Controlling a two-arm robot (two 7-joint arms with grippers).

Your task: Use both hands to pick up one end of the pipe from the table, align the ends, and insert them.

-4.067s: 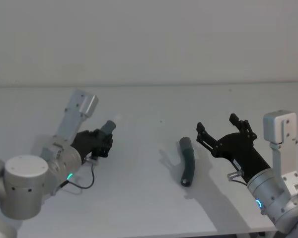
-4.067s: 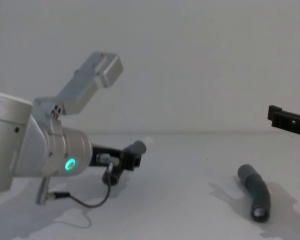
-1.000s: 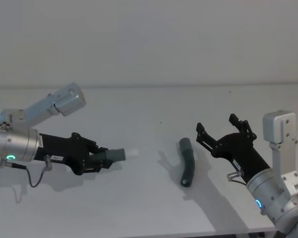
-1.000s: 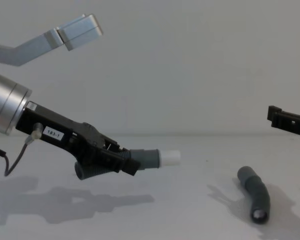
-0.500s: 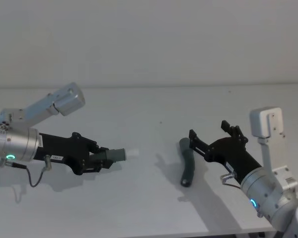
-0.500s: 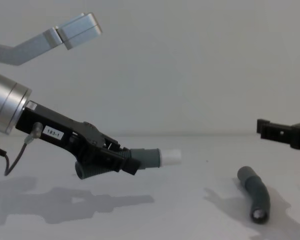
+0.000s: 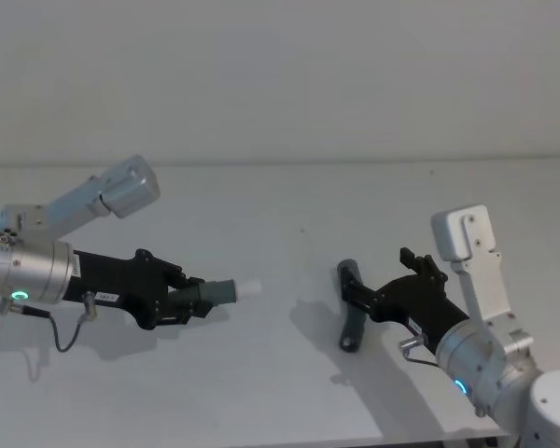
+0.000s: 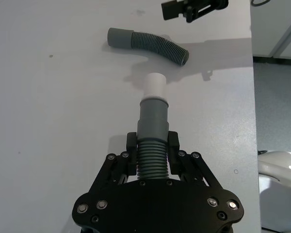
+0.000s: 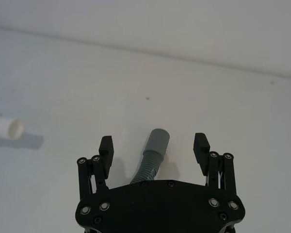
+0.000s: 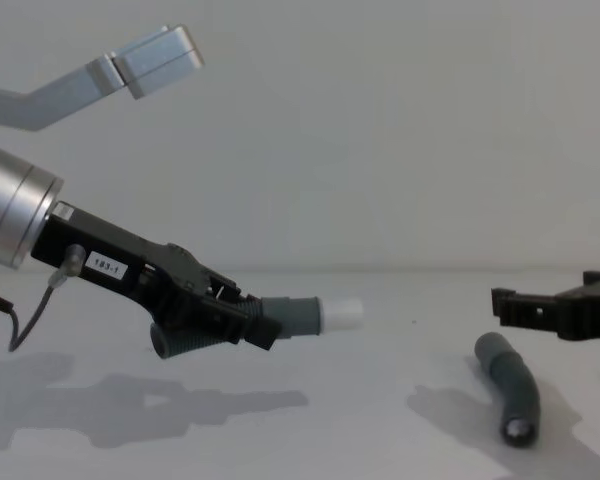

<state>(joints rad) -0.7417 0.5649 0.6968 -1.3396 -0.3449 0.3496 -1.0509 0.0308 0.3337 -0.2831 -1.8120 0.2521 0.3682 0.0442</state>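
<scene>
My left gripper (image 7: 189, 299) is shut on one grey pipe piece (image 7: 219, 291), held above the table (image 7: 280, 215) with its white plug tip (image 7: 250, 285) pointing right. The left wrist view has the fingers (image 8: 172, 143) clamping the ribbed part, with the white tip (image 8: 154, 85) sticking out ahead. The other pipe piece (image 7: 352, 313) lies bent on the table, its smooth cuff (image 9: 156, 141) facing away from me. My right gripper (image 7: 378, 275) hangs open just above it, one finger on each side of the cuff end. From the chest, the right gripper (image 10: 540, 305) hovers over that piece (image 10: 510, 385).
The table's far edge meets a plain wall. Bare surface lies between the two pipe pieces and in front of them. A thin black cable (image 7: 70, 336) loops under the left arm.
My right gripper has come left and lower, from beside the lying pipe piece to straddling its far end. The left gripper swung its piece up earlier and has held still for the last second.
</scene>
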